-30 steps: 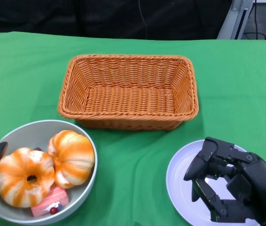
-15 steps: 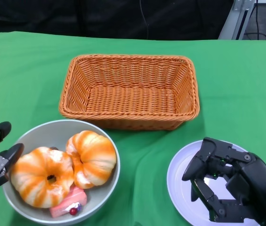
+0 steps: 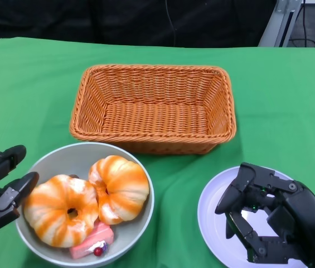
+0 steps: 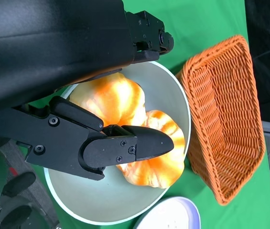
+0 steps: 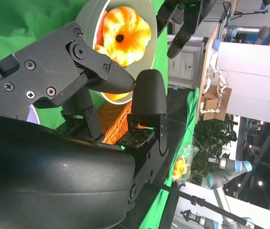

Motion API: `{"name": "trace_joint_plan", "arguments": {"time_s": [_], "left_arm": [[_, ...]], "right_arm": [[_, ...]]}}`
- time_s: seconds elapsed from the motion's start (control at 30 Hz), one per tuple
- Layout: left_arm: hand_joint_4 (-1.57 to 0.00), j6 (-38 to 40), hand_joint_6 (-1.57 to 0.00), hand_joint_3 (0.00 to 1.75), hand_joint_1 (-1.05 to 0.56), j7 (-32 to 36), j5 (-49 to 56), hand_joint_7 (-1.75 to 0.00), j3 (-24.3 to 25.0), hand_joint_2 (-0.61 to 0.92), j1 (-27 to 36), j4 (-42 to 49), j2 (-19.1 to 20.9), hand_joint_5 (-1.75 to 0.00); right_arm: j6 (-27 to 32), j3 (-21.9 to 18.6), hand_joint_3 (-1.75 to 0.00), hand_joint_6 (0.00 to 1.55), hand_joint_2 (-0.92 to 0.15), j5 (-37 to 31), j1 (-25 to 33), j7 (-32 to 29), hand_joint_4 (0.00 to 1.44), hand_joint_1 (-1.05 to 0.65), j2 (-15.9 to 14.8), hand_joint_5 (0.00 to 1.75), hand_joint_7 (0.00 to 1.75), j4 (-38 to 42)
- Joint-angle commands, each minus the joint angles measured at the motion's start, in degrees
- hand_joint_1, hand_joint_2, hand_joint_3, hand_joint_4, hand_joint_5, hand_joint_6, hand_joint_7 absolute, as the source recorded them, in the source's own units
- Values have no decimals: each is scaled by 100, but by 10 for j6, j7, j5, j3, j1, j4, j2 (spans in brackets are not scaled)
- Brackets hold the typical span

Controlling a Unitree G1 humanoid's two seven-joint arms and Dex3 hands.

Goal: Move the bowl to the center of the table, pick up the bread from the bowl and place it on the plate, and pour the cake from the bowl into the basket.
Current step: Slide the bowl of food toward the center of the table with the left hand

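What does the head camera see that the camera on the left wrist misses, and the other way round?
Only the head view shows the pink cake tucked low in the bowl, the right hand hanging over the plate, and the basket's full outline.

Only the left wrist view shows the left hand from behind and close up, its fingers reaching across the bowl's rim over the bread.

Both show the grey bowl with two orange-striped bread rings, the woven orange basket, the white plate and the green table.

The pink cake lies mostly hidden under two orange breads in the bowl. The right hand covers much of the plate.
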Motion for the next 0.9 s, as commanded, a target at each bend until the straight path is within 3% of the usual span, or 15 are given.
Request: {"name": "trace_joint_plan", "arguments": {"time_s": [0.03,0.9], "left_arm": [[-1,10,0,55,-66,-14,-12,0,-6,92,6,-17,13,0],[-2,88,0,57,-66,-14,-37,0,-29,92,-6,-56,17,-1]], "right_arm": [[-1,-1,-107,70,-57,2,2,-3,73,-15,-3,165,134,-3],[-2,7,-106,70,-58,-8,0,-6,73,-14,-6,165,134,-5]]}}
